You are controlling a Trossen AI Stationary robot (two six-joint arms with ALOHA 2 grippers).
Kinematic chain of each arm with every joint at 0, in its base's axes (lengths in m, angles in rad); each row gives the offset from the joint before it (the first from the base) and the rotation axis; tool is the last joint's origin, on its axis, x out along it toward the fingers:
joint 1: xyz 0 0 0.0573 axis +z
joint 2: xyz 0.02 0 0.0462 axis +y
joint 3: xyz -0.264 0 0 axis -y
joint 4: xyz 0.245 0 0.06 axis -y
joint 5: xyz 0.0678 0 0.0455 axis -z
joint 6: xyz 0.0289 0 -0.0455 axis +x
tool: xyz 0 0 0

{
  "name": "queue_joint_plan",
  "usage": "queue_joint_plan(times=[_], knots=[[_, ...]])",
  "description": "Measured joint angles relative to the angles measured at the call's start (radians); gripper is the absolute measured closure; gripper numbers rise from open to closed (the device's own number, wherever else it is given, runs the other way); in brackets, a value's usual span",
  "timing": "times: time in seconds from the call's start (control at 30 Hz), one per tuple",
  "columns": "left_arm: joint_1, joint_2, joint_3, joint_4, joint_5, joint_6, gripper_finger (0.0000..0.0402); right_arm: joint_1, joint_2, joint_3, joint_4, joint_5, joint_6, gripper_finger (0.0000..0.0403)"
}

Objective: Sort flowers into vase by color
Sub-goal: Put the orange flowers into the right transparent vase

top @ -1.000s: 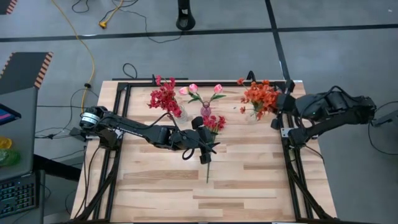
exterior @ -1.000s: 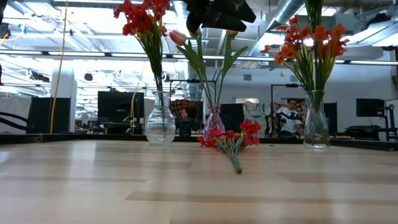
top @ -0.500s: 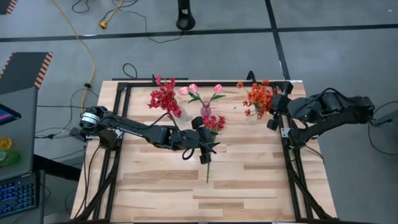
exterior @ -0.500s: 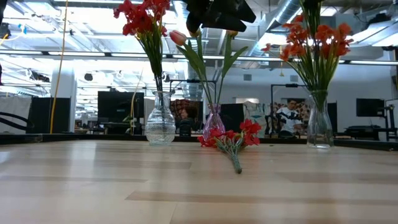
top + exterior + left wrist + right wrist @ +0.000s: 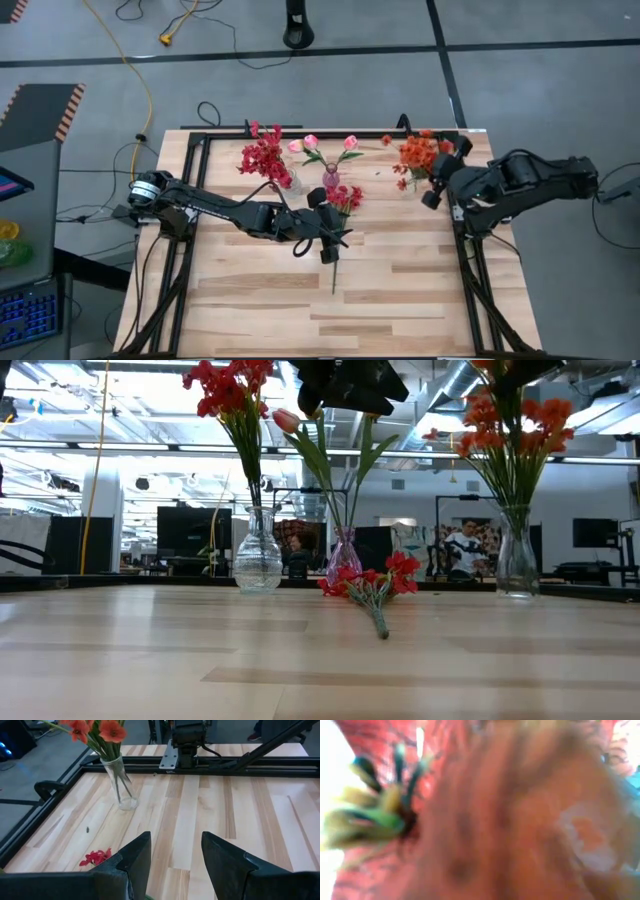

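while lying flat on the wooden table (image 5: pixel 400 290), red sprig (image 5: pixel 340 215) runs lengthwise toward the near edge: blossom cluster at the far end beside the pink vase (image 5: pixel 330 177), green stem trailing to the front. seen end-on in the low view (image 5: pixel 375 588), stem tip nearest the camera, blossoms just in front of that small vase.

left gripper (image 5: pixel 335 240) hovering over the stem's middle, fingers (image 5: pixel 135 857) spread apart with bare tabletop between them, pinching nothing. red blossoms (image 5: pixel 96 857) visible beside one finger in the left wrist view.

right gripper (image 5: pixel 432 192) at the table's far right, up against the orange bunch (image 5: pixel 418 155); cannot tell whether its fingers are spread or pressed together, its own camera filled by blurred orange petals (image 5: pixel 485 815).

three vases in a row along the far side: clear round vase (image 5: pixel 258 560) with upright red flowers (image 5: pixel 230 390) on the left, pink vase in the centre with pale pink tulips (image 5: pixel 322 145), clear vase (image 5: pixel 517 560) on the right with the orange stems leaning outward. black frame rails (image 5: pixel 190 200) bordering the table left and right. yellow cable (image 5: pixel 130 60) on the floor beyond. people (image 5: pixel 462 550) seated far off in the room behind.
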Motion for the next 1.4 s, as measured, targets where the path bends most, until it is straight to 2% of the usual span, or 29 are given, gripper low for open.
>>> queue_joint_plan(times=[0.33, 0.5, 0.73, 1.4], knots=[[0.000, 0.000, 0.000, 0.001, 0.000, -0.003, 0.0238, 0.000, -0.088, -0.147, 0.048, 0.002, 0.109, 0.0351], [0.000, 0.000, 0.000, 0.001, 0.000, -0.017, 0.0238, 0.000, -0.092, -0.227, 0.119, 0.002, 0.112, 0.0351], [0.000, 0.000, 0.000, 0.000, 0.002, -0.018, 0.0238, 0.000, -0.084, -0.309, 0.119, 0.005, 0.197, 0.0351], [0.000, 0.000, 0.000, 0.000, 0.005, -0.018, 0.0238, 0.000, -0.085, -0.336, 0.125, -0.001, 0.204, 0.0326]])
